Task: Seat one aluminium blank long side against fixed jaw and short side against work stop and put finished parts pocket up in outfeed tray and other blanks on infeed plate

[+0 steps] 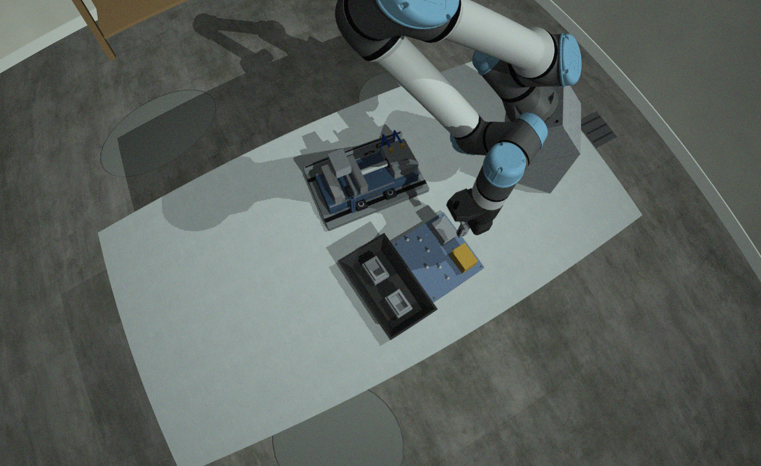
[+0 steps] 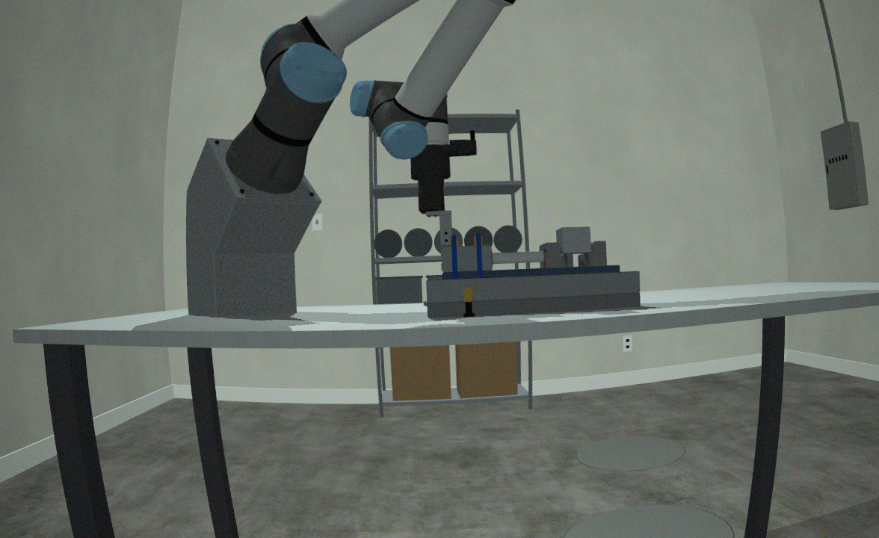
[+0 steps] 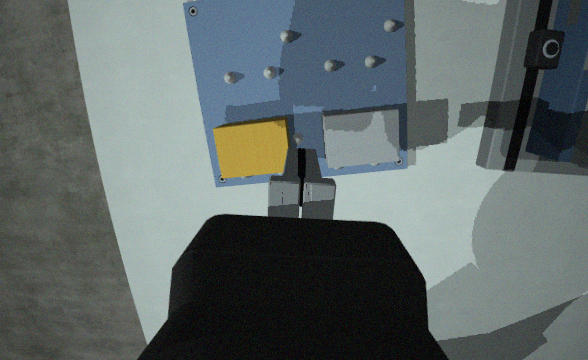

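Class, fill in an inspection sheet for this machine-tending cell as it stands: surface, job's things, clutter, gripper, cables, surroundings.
Surface: pale table top, arm shadows across it.
Job's things: aluminium blank and brass blank flat on the blue infeed plate; two finished parts, pocket up, in the outfeed tray; vise, no blank seen in its opening.
Clutter: nothing seen.
Gripper: gripper shut, empty, above the plate edge between the blanks.
Cables: blue hoses on the vise.
Surroundings: shelf rack, wall box.
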Robot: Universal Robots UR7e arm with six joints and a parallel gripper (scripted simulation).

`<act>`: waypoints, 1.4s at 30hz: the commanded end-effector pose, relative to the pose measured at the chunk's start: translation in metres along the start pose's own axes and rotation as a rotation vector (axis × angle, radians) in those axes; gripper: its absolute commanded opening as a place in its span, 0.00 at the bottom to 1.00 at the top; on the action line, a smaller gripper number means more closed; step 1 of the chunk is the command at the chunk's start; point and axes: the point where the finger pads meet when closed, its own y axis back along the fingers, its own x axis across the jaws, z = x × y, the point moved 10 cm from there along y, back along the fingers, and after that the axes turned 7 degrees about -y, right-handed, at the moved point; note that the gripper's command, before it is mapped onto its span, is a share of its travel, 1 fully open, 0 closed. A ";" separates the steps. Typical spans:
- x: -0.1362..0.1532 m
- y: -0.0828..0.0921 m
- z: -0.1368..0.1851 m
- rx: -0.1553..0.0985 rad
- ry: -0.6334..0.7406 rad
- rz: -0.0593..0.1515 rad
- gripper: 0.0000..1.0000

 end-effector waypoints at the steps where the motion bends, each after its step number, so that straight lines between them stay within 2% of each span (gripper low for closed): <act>1: 0.000 0.000 0.000 0.001 0.000 -0.001 0.00; 16: 0.000 0.007 0.000 0.001 0.000 -0.001 0.00; 42: 0.000 0.064 0.000 0.001 0.000 -0.001 0.00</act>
